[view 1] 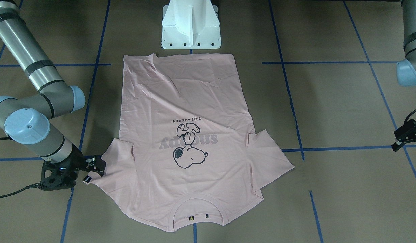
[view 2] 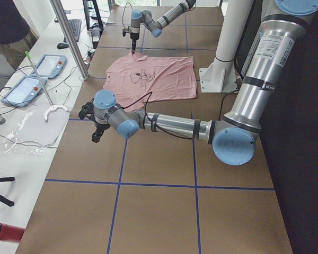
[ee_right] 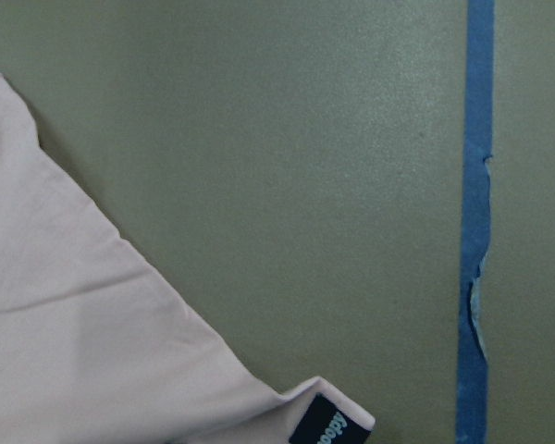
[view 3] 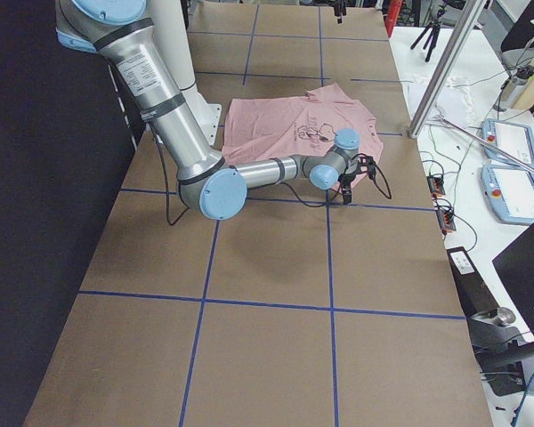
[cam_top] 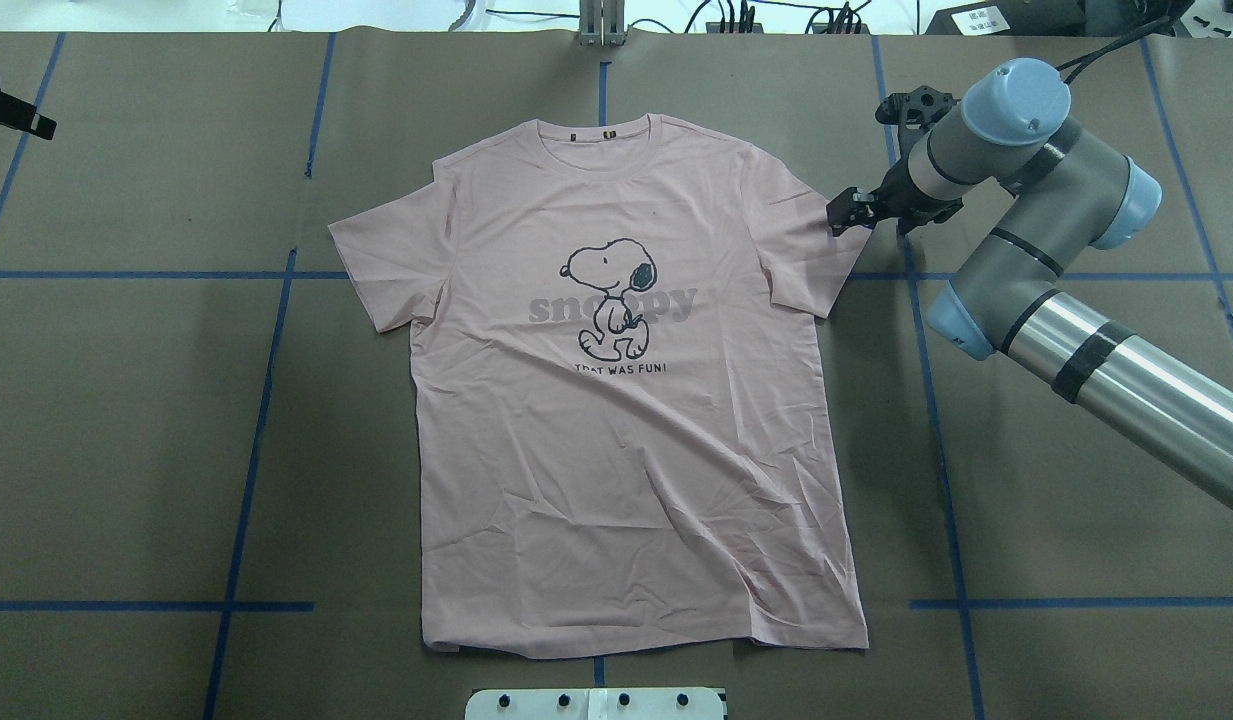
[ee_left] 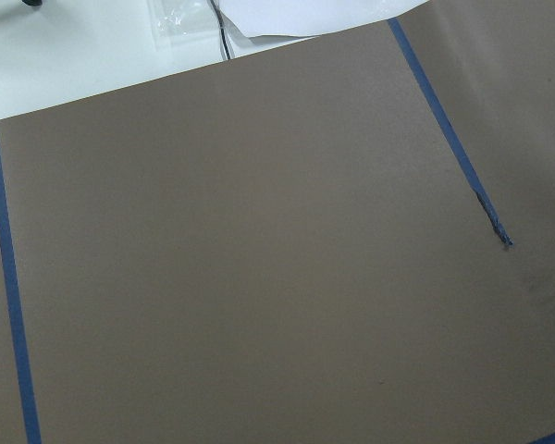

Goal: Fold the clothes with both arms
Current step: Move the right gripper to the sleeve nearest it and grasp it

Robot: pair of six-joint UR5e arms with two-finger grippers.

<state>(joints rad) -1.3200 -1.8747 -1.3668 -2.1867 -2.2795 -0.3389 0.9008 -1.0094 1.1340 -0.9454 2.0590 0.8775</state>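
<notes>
The pink T-shirt [cam_top: 626,430] lies spread flat in the middle of the table [cam_top: 126,430], dog print up, collar on the side far from the robot. The right gripper [cam_top: 844,212] sits low at the outer edge of one sleeve [cam_top: 801,245], right by a small dark tag [ee_right: 331,430] — whether its fingers have closed on the cloth, I cannot tell. The left gripper [view 1: 401,136] hangs well apart from the shirt — how far it is open I cannot tell either.
</notes>
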